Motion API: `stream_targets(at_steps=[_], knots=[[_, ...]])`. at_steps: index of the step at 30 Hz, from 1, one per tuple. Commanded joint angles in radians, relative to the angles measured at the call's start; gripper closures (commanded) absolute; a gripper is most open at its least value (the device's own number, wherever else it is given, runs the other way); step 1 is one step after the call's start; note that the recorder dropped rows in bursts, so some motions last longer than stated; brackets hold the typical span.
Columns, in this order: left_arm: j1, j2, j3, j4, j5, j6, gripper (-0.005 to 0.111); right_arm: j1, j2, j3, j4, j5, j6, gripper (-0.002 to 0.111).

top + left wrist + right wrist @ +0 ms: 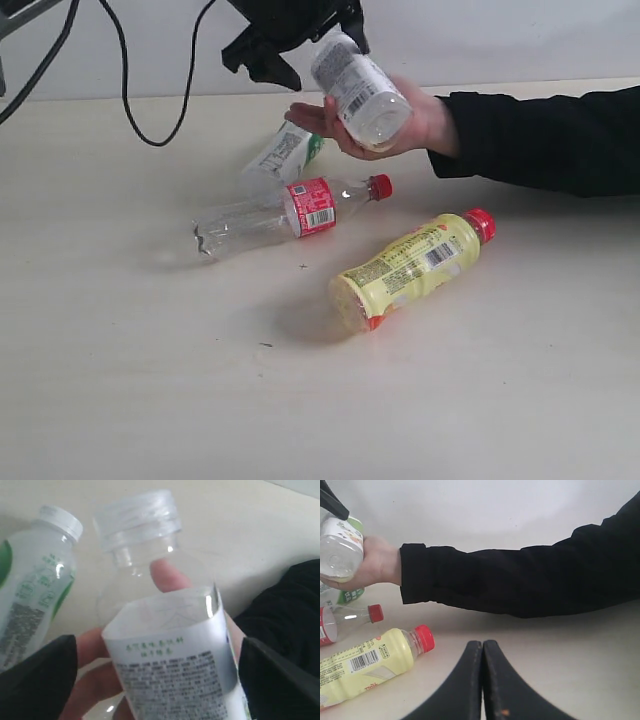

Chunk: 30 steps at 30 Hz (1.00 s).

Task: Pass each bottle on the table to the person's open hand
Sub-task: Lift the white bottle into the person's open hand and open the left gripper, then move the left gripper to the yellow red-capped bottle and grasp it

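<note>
Well above the right side of the table (120,400), the right end effector (482,647) has its two dark fingers pressed together with nothing between them. Nearest of the bottles is the yellow red-capped bottle (410,268), lying on its side, cap pointing right and away; whether it holds liquid cannot be told through its yellow body. Just beyond it to the left, apart from it, lies the slim clear red-label bottle (290,212), on its side with its red cap to the right; it looks empty and its base end is dented. Farther back the clear bottle with the green-white label (283,155) also lies flat, its far end partly hidden behind the person's open hand (425,128). That hand reaches in from the right, palm up, above the table, and its black sleeve (540,140) stretches across the far right of the table. In the palm rests the wide clear white-capped bottle (360,92), tilted, empty enough that a fingertip shows through it. The left end effector (159,642) sits at that bottle's far end with its jaws spread to either side; skin shows between one finger and the label, so the grip looks released. A black cable (130,100) hangs at the far left.
</note>
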<state>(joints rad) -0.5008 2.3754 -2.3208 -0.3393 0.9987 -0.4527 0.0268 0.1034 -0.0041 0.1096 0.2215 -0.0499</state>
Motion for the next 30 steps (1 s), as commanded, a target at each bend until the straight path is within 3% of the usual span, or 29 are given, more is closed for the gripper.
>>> stream_targets(at_steps=[1,7,12,14,22,30], knots=[[0.002,-0.062,-0.007,0.121,0.057,0.045,0.023,-0.004,0.002,0.004,-0.006,-0.009,-0.001,0.108],[0.0,-0.112,-0.007,0.127,0.222,0.241,0.023,-0.004,0.002,0.004,-0.006,-0.009,-0.001,0.108],[-0.028,-0.163,0.041,0.12,0.222,0.445,0.023,-0.004,0.002,0.004,-0.006,-0.009,-0.001,0.108],[-0.058,-0.18,0.072,0.149,0.222,0.521,0.023,-0.004,0.002,0.004,-0.006,-0.009,-0.001,0.108],[-0.222,-0.206,0.22,0.287,0.222,0.55,0.023,-0.004,0.002,0.004,-0.006,-0.009,-0.001,0.108],[-0.377,-0.206,0.274,0.289,0.222,0.546,0.023,-0.004,0.002,0.004,-0.006,-0.009,-0.001,0.108]])
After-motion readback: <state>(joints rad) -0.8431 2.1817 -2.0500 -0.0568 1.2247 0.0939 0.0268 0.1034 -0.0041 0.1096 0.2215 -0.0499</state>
